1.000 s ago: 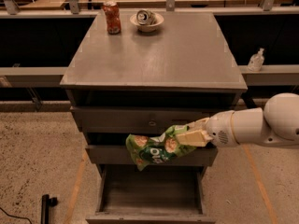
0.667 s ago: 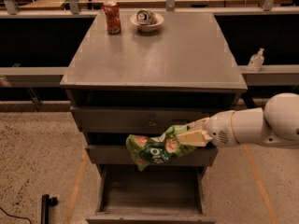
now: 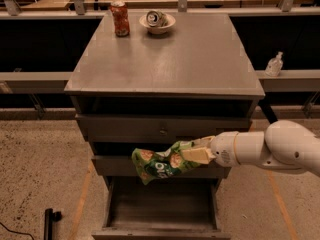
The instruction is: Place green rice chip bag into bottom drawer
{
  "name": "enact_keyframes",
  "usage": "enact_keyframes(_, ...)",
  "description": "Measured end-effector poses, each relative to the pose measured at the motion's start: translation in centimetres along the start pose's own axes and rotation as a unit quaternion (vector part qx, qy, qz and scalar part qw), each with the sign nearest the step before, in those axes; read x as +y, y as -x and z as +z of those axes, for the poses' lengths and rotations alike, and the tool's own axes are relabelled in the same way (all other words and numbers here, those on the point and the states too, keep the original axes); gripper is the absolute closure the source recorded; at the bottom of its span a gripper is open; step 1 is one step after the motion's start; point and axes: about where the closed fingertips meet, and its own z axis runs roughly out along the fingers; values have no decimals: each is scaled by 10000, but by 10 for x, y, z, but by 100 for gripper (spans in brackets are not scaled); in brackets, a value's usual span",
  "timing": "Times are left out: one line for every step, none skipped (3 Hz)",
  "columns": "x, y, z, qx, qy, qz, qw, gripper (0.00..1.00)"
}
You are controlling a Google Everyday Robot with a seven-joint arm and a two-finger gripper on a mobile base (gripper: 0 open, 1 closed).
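Note:
The green rice chip bag (image 3: 162, 164) is crinkled, green and white with tan chip images. It hangs in the air in front of the middle drawer, above the open bottom drawer (image 3: 162, 206). My gripper (image 3: 199, 153) reaches in from the right on a white arm and is shut on the bag's right end. The bottom drawer is pulled out and shows a plain grey interior with nothing in it.
A grey cabinet (image 3: 162, 59) carries a red can (image 3: 119, 18) and a white bowl (image 3: 157, 21) with a crushed can at its back edge. A sanitizer bottle (image 3: 274, 64) stands on a ledge to the right. A black object (image 3: 49, 223) lies on the floor at left.

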Motion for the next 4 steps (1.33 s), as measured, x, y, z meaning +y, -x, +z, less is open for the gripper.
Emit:
enact_keyframes(-21,-36,39,-42,91,348,9993,100)
enact_keyframes(-31,-74,74,143,284,534,9981,100)
enact_keyframes(-42,-116,102,105,304,767,9965,100)
enact_keyframes(-71,-173,137,-29,-66,1106,9938,100)
